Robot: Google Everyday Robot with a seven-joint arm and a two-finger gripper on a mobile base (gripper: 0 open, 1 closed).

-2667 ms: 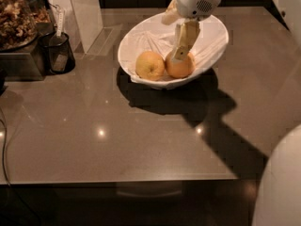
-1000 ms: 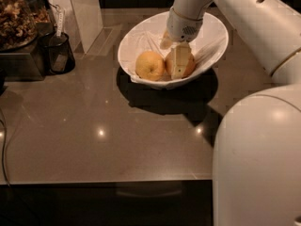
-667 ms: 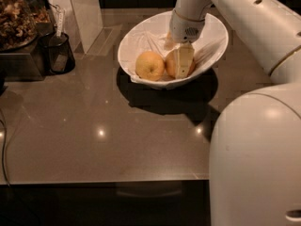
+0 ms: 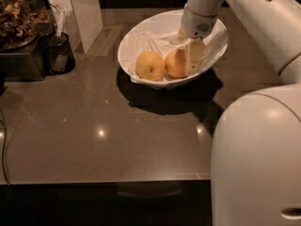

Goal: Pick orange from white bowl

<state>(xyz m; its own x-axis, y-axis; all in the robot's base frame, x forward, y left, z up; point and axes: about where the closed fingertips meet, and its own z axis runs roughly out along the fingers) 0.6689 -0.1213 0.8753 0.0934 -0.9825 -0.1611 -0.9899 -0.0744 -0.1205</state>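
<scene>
the gripper (image 4: 194, 60) is seen lowered into the white bowl (image 4: 126, 41), its pale lower end set against the right flank of the orange (image 4: 176, 63); it is spread wide and not yet pinching the fruit. the orange is found low in the bowl, towards the near rim, touching a paler yellow fruit (image 4: 150, 65) on its left, and both are bedded on a thin wrinkled liner (image 4: 153, 37). the orange is judged to be firm, moderately heavy and smooth enough to slip or roll, so a hold across its widest part, at mid-height, is thought safest; a hold too high would likely squeeze it out downwards. the liner is judged light and loose, and it could be caught and dragged up with the fruit. the bowl is set on a glossy brown counter (image 4: 101, 154), where ceiling lights are reflected and a dark shadow is cast below the bowl. at the far left a dark cup (image 4: 59, 55) and a container of brownish snacks (image 4: 16, 18) are placed, well apart from the bowl, and a pale pillar (image 4: 84, 8) is seen behind them. the near right is filled by the white robot arm (image 4: 254, 164).
</scene>
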